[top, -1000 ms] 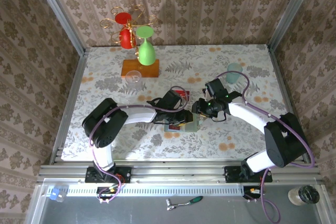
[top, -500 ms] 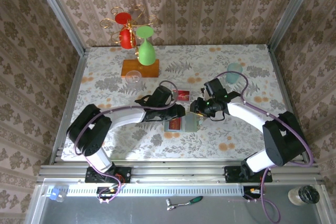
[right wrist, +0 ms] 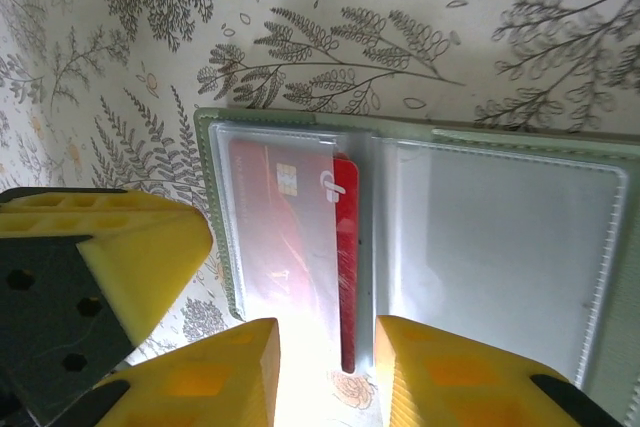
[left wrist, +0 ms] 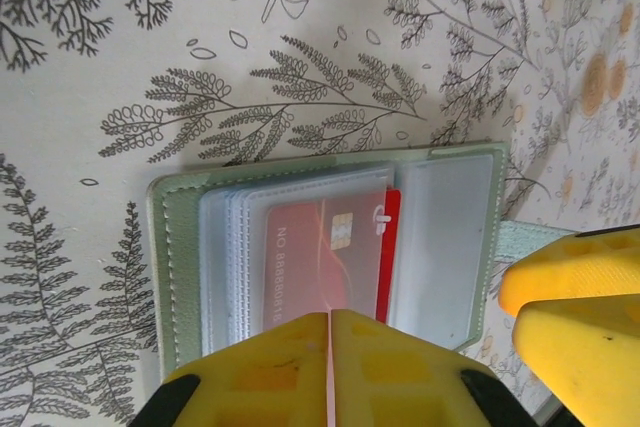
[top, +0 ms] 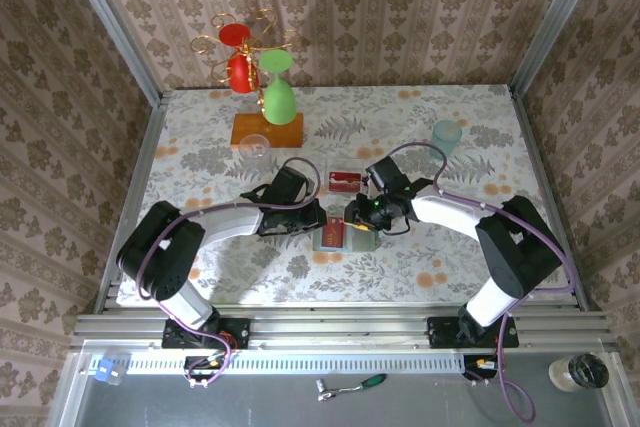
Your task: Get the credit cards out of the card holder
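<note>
Now the card holder point(top: 330, 238) is found open near the middle of the bench point(top: 200, 162), toward its near edge, red credit cards point(right wrist: 346, 247) left in its sleeves. The left pincer point(left wrist: 330, 337) has been drawn back to its left side and brought together, while the right pincer point(right wrist: 325, 367) has been moved in, jaws apart astride a protruding card, so another pull is judged next. The bench is clothed in fern print and enclosed by damask-papered walls point(top: 400, 17).

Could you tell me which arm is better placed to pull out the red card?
Right, probably: the right gripper stands open astride the protruding red card; the left gripper is shut.
</note>
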Controlling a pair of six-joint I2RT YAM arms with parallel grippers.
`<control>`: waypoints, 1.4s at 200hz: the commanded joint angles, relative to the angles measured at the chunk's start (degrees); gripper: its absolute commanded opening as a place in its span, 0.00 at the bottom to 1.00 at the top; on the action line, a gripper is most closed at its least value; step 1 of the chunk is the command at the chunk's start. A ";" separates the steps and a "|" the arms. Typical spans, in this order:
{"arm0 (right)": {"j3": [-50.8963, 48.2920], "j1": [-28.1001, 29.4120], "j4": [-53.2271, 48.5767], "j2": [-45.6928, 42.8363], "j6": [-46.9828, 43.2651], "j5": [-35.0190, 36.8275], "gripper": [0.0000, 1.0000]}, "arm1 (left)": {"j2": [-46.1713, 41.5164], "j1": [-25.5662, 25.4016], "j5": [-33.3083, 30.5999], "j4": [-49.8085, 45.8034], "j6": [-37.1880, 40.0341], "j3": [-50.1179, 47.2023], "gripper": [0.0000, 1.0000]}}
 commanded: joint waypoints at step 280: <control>2.74 2.84 1.14 7.87 -1.14 0.85 0.22 | -0.93 0.28 -0.62 -1.29 0.49 -3.91 0.07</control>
